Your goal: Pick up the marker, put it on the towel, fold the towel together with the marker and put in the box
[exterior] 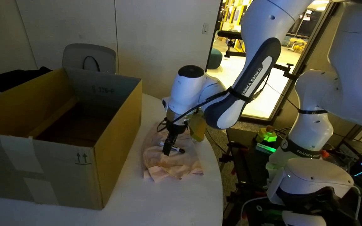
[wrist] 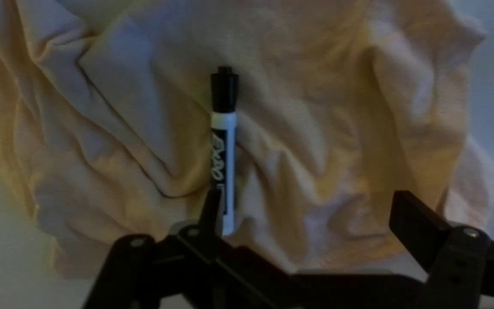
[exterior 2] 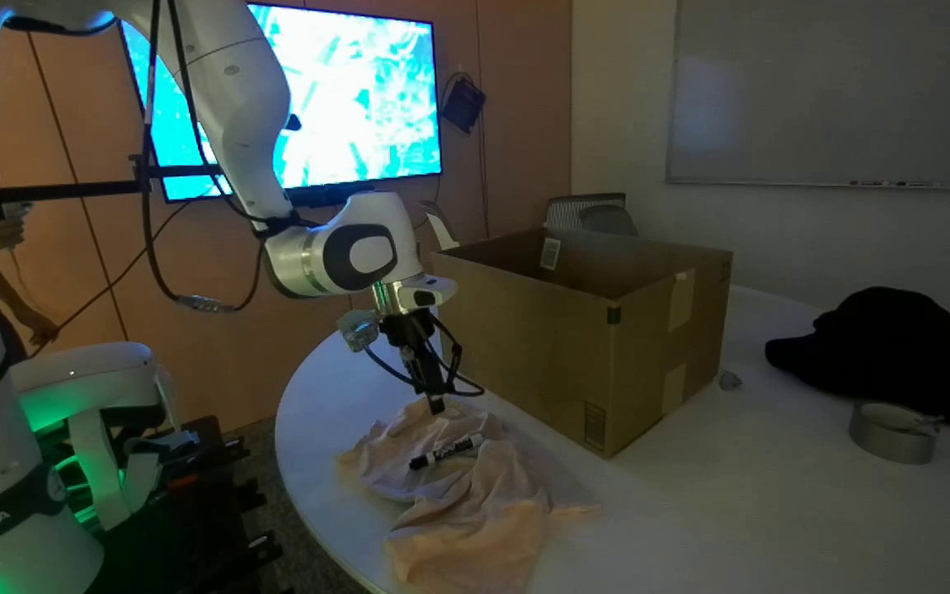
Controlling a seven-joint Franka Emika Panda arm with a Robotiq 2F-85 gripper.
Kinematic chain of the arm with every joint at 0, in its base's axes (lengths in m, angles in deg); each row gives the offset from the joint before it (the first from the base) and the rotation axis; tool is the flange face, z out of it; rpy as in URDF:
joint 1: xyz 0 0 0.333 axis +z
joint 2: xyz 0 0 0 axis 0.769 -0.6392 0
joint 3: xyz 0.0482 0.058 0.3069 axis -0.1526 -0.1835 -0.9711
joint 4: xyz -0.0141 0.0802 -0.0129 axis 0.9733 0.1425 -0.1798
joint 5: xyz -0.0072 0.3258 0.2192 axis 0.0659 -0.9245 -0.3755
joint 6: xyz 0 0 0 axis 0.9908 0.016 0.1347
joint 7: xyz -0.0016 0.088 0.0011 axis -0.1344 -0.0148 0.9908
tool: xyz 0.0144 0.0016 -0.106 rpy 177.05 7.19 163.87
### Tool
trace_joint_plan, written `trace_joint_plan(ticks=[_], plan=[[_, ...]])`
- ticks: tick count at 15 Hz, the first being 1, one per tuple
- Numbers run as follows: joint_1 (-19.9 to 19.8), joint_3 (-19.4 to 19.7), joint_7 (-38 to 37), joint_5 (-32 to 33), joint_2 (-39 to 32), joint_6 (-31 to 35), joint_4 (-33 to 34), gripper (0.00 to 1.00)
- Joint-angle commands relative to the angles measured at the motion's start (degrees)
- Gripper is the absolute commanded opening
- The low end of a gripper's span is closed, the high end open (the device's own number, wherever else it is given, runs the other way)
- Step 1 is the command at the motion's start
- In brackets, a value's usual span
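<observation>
We're seeing the end effector hanging over the towel, its fingers standing wide apart.
The marker is lying on the crumpled towel, one finger overlapping its white end in the wrist view; just beside, we're seeing the box standing open-topped on the worktop in both exterior views.

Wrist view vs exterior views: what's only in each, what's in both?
Wrist only: both jaws of the black end effector clearly visible, apart.

Exterior only: the open brown cardboard box and the white-and-black robot arm, in both exterior views.

Shared: that end effector, the black-and-white cylindrical marker lying on the crumpled peach cloth towel, and the white tabletop.
</observation>
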Motion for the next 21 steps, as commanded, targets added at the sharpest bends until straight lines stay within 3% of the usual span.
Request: trace_joint_plan(ticks=[1, 5, 7, 17, 18, 19, 21], plan=[[-3.68, -8.18, 2.36, -5.16, 0.43, 3.10, -0.64, 1.00], [-8.01, -17.02, 6.88, -14.25, -3.72, 3.93, 1.58, 1.00], [-9.14, -18.92, 8.50, -16.74, -6.08, 3.69, 2.98, 1.00], [-12.42, -19.45, 12.73, -19.74, -13.59, 2.15, 8.75, 1.00], [-12.92, -19.84, 13.24, -19.98, -13.97, 1.75, 9.01, 0.75], [-12.95, -19.82, 13.40, -19.97, -14.40, 1.59, 9.30, 0.74], [-13.04, -19.85, 13.77, -19.92, -14.00, 1.21, 9.13, 0.59]])
